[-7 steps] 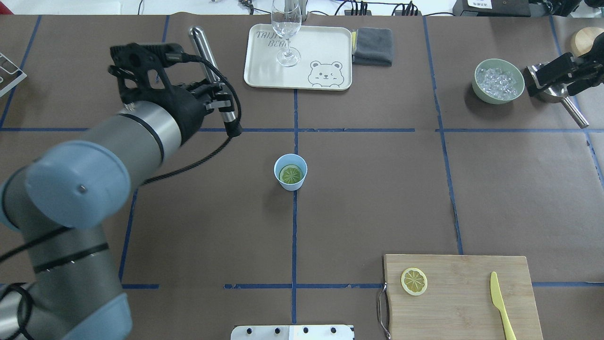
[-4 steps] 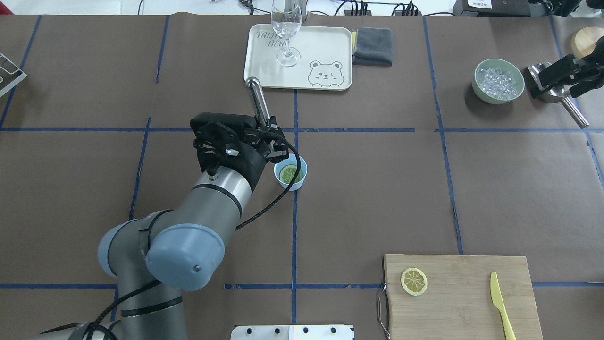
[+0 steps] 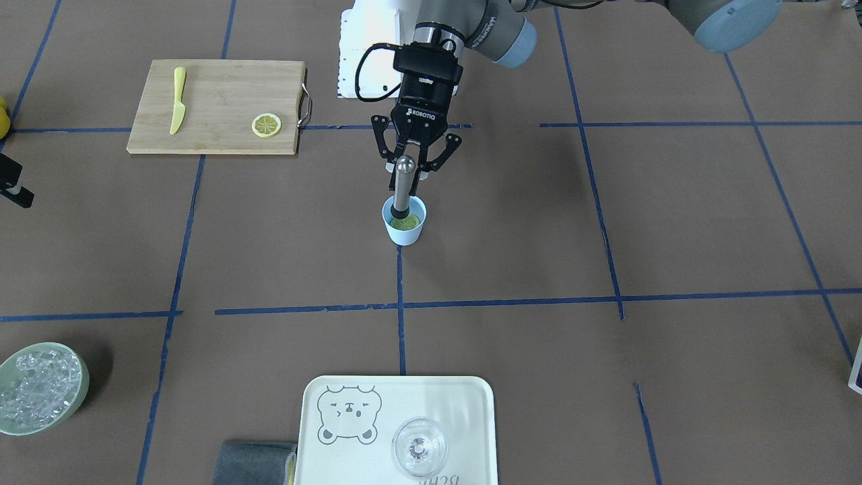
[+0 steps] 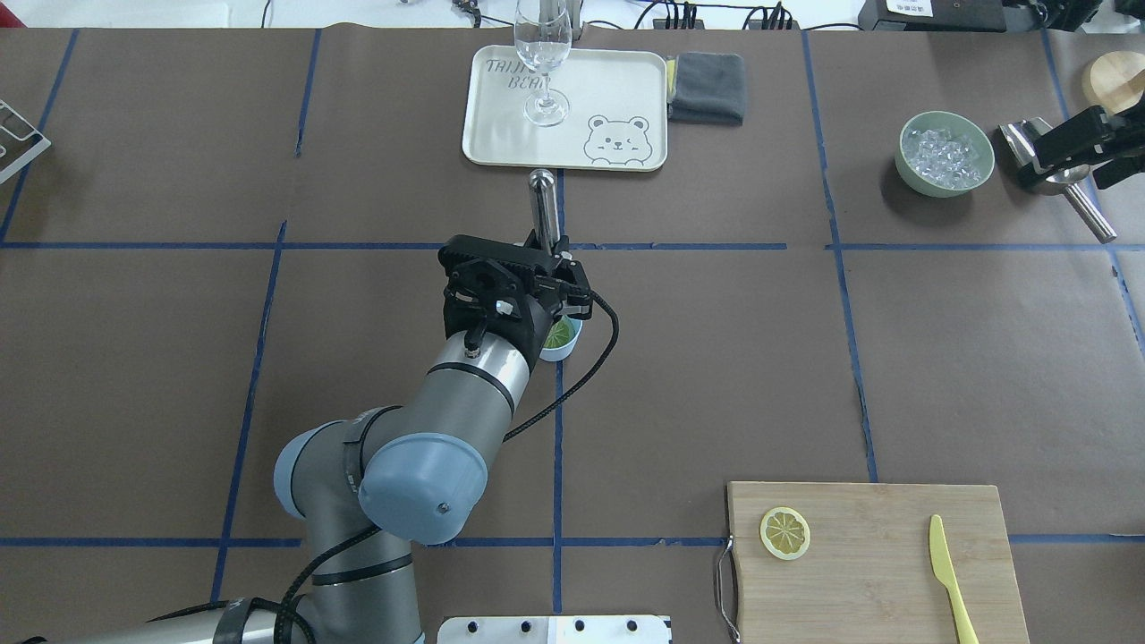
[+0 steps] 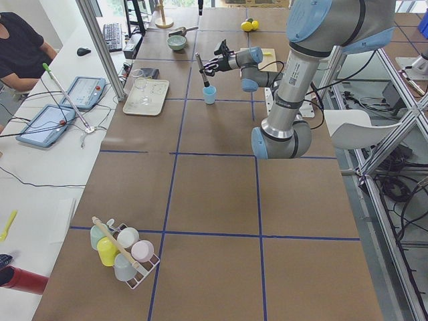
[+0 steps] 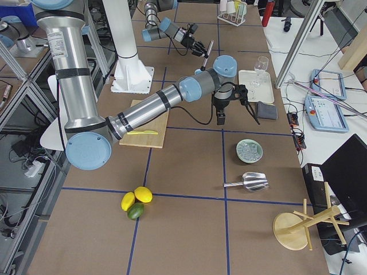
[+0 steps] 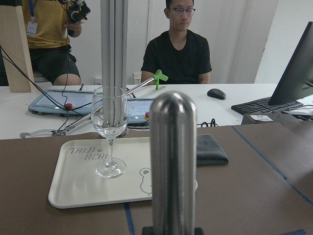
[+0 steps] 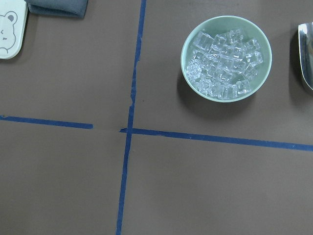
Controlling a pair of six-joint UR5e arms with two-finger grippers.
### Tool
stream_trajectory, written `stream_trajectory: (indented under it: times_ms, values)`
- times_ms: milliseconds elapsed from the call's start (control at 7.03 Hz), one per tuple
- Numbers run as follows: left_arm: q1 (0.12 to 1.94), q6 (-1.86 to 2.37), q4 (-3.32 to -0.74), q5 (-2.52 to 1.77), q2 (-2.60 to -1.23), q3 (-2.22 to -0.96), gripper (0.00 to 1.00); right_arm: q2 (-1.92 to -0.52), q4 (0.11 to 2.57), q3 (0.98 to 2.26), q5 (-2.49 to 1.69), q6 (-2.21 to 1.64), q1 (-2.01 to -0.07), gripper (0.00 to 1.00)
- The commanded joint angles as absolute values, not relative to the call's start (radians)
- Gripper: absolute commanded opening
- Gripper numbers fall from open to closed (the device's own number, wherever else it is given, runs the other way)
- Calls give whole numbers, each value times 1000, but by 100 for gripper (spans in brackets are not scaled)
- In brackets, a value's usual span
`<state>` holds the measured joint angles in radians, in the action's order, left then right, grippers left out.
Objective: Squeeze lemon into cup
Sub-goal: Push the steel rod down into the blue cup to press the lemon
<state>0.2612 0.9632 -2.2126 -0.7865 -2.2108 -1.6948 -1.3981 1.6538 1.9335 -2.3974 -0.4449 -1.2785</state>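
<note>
Exterior front-facing: left gripper clamped on steel muddler, tip down just above light-blue cup, over lemon slice. Slice-in-cup part done; actual squeezing looks not begun, no juice visible yet

Left gripper swung in from the table's left side to right over the cup, with the steel rod clamped in it. The rod's lower end went down to just above the cup. Right gripper edged slightly outward.
</note>
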Motion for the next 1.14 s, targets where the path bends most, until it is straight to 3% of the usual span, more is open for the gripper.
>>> stream_trajectory:
  times_ms: [0,996]
  values:
    - [259,963,-2235,-790,-2212,-1669,0,-1399,1654,1936,-2396,-445,-1279,100]
    - [229,962,-2308,-792,-2203,-1657,0,-1402,1654,1937,-2399,-445,-1285,100]
